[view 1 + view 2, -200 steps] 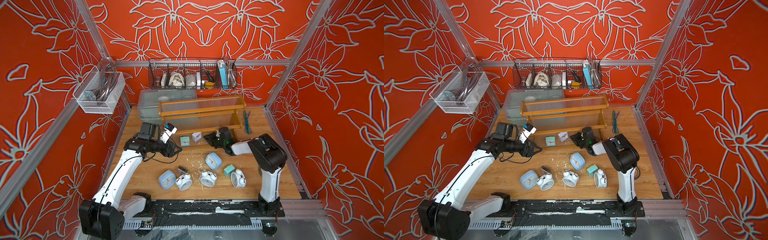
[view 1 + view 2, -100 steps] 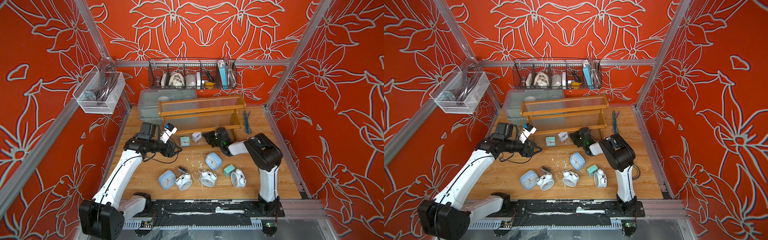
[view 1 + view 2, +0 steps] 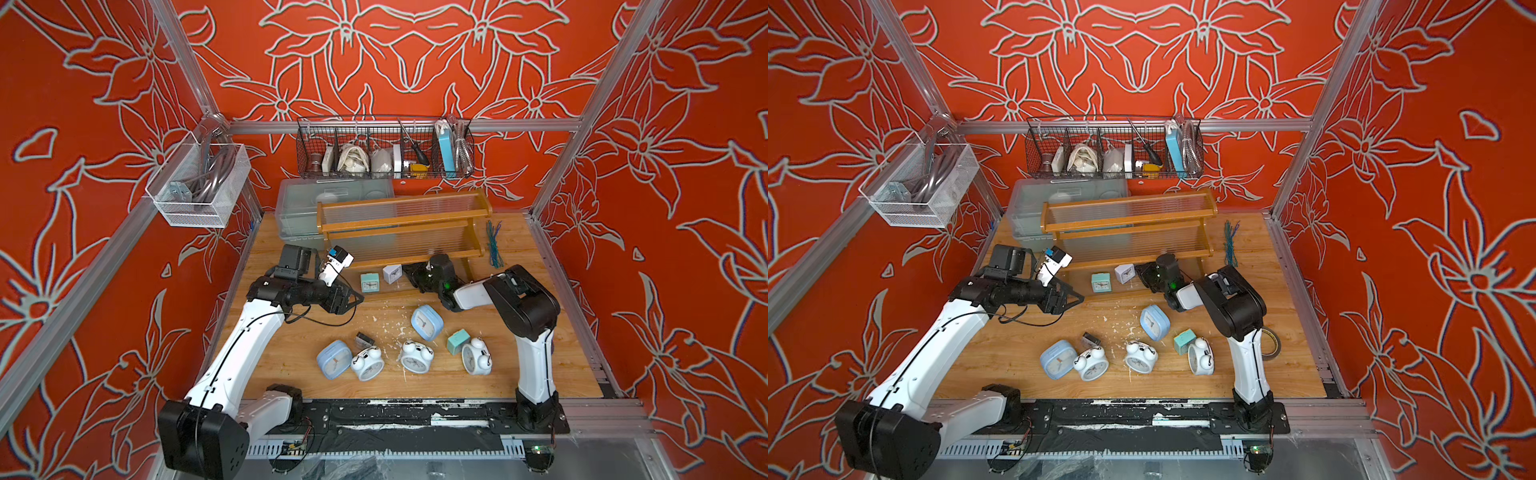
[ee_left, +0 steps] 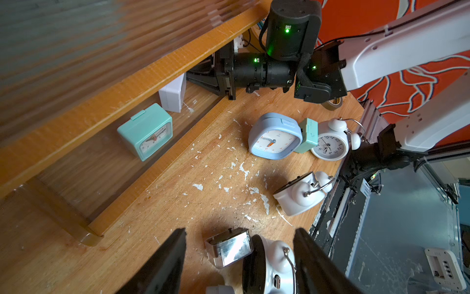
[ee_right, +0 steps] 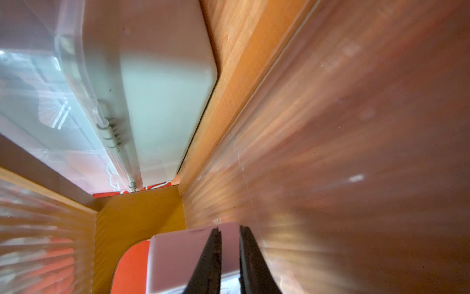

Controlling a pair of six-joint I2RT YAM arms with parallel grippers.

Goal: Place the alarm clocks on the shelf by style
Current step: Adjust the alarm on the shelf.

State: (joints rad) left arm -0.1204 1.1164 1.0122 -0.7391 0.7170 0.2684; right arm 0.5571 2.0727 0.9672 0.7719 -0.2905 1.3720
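- On the lowest tier of the shelf [image 3: 374, 226], 2 tiny cubes are standing side by side: a teal clock [image 3: 369, 282] and a whitish-lilac clock [image 3: 392, 274].
- Under the tier above, the right gripper [image 5: 230, 230] is reaching in with its jaws pressed nearly together and gripping nothing. Its tips are sitting just beside the whitish-lilac clock, and contact cannot be told.
- Over the table [image 3: 299, 361], the left gripper [image 4: 240, 230] is hovering with jaws apart and empty, above the dark cube [image 4: 227, 248] and 1 of the twin-bell clocks [image 4: 267, 267].
- Near the front edge, 3 white twin-bell clocks, 2 light-blue squares [image 3: 333, 359] [image 3: 427, 323] and a teal cube [image 3: 458, 341] are lying scattered, with the dark cube among them.
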